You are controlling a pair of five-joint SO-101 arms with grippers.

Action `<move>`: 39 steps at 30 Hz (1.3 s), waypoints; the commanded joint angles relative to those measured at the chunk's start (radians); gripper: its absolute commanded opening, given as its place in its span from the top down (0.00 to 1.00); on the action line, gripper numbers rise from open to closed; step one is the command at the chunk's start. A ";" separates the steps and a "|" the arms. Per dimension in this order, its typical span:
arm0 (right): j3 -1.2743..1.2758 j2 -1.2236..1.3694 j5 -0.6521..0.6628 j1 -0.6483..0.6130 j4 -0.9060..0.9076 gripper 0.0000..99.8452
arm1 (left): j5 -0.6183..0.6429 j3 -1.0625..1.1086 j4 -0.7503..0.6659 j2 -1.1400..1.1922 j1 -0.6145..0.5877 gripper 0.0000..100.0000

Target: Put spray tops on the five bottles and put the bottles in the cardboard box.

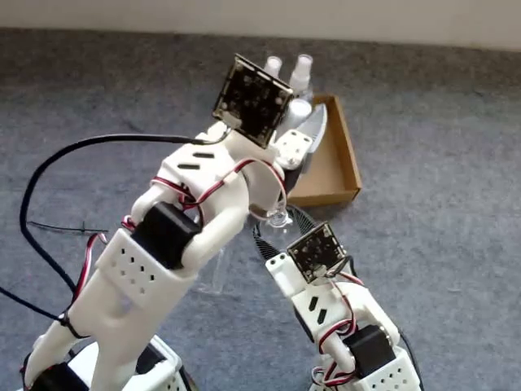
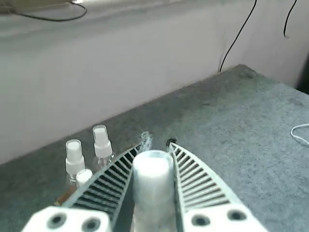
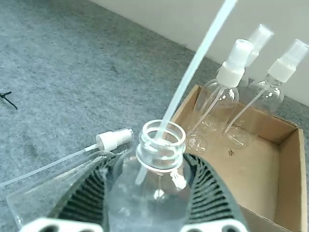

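Note:
My left gripper [image 2: 155,145] is shut on a white spray top [image 2: 152,169] and hangs over the cardboard box [image 1: 348,155]. The top's thin dip tube [image 3: 193,72] slants down into the open neck of a clear bottle [image 3: 161,145]. My right gripper [image 3: 154,162] is shut on that bottle and holds it upright just in front of the box [image 3: 270,169]. Three capped bottles [image 3: 231,72] stand at the box's far end, also seen in the left wrist view [image 2: 101,141]. In the high view the right gripper [image 1: 273,224] sits under the left arm.
A loose spray top [image 3: 113,139] with its tube lies on the grey carpet beside the held bottle. Another clear bottle [image 1: 212,269] lies on its side near the left arm. Black cables [image 1: 49,175] trail at the left. The carpet right of the box is open.

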 commanded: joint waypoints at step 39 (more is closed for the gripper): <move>-0.008 -0.013 -0.094 -0.001 -0.030 1.00 | 0.000 0.394 0.158 -0.452 -0.194 0.87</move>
